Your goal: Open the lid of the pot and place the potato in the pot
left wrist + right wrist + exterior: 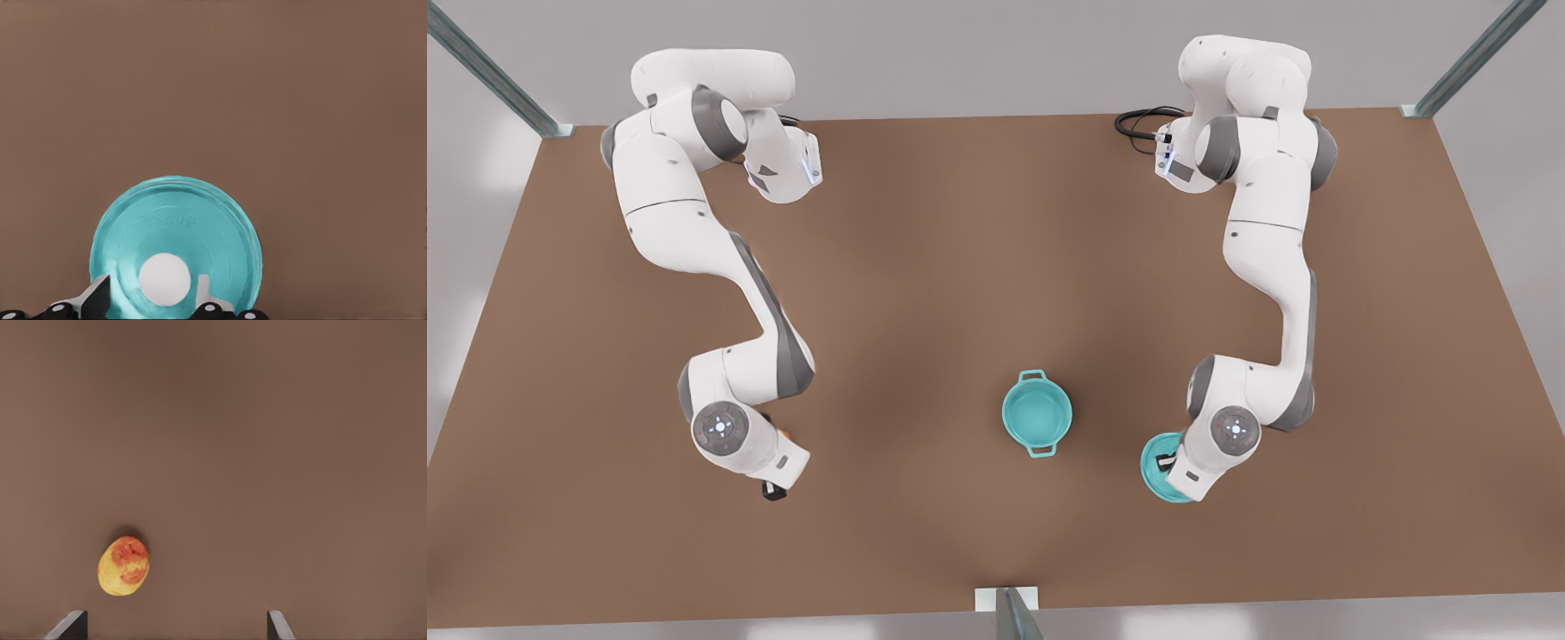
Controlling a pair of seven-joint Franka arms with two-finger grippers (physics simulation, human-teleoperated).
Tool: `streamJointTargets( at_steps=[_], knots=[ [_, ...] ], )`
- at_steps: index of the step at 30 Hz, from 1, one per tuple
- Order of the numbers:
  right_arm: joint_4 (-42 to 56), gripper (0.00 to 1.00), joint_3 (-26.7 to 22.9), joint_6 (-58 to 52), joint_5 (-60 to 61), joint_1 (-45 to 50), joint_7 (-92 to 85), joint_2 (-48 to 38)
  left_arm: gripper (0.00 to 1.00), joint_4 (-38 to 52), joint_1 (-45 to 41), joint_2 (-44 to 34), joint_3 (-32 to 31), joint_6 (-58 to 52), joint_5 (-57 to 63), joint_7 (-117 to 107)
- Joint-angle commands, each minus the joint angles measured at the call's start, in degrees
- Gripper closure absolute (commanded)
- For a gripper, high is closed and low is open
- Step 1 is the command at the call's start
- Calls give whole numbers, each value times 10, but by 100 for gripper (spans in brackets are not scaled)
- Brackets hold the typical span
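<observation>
Left gripper (155, 303), jaws spread, straddles the white knob (164, 280) of the pot lid (177, 227) (faint embossing, unreadable) beside the open pot (1037, 412); right gripper (170, 630), spread, hovers near the potato (123, 565) on the counter (996, 267).

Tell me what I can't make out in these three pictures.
- Potato: in the front view the right arm's wrist hides nearly all of it.
- Lid: in the front view the left arm's wrist covers part of it; in the left wrist view the picture edge cuts its near rim.
- Whether the lid is lifted or lies on the table: cannot tell.
- Right pincer, left pincer: cut off by the wrist views' edges.
</observation>
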Motion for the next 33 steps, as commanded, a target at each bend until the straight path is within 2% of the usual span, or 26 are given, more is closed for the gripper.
streamJointTargets(
  at_steps=[1, 2, 3, 4, 5, 6, 7, 8, 13, 19, 33],
  knots=[
    [0, 0, -1, 30, -1, -1, -153, 3, 0, 1, 2, -1, 0, 12, 1, 189],
    [0, 0, -3, 30, -2, -2, -157, 5, 0, 1, 4, -8, 3, 4, 1, 189],
    [1, 0, -14, 30, -1, -4, -156, 4, 0, 9, 47, -52, -7, -59, -56, 191],
    [1, 0, -12, 30, 2, -19, -148, 4, 0, 9, 112, -120, -10, -188, -144, 268],
    [-1, 0, -12, 30, 7, -27, -143, 4, 0, -6, 136, -210, -8, -289, -142, 306],
    [-1, 0, -12, 30, 24, -31, -121, 2, 0, -97, 137, -317, -2, -309, -104, 308],
    [-1, 0, -12, 29, 25, -31, -92, 1, 0, -305, 137, -475, -2, -179, -81, 311],
    [-4, 0, -11, 29, 23, -38, -63, 1, 0, -337, 136, -498, -2, -134, -77, 312],
    [-18, 0, -11, 29, 25, -45, -41, 5, 0, -288, 134, -466, -2, -135, -84, 307],
    [-105, 0, -8, 97, 38, -74, -35, -20, 0, -294, 141, -465, 0, -155, -84, 311],
    [-161, 0, -7, 143, 58, -91, -2, -22, 0, -294, 138, -461, -4, -161, -84, 311]
  ],
)
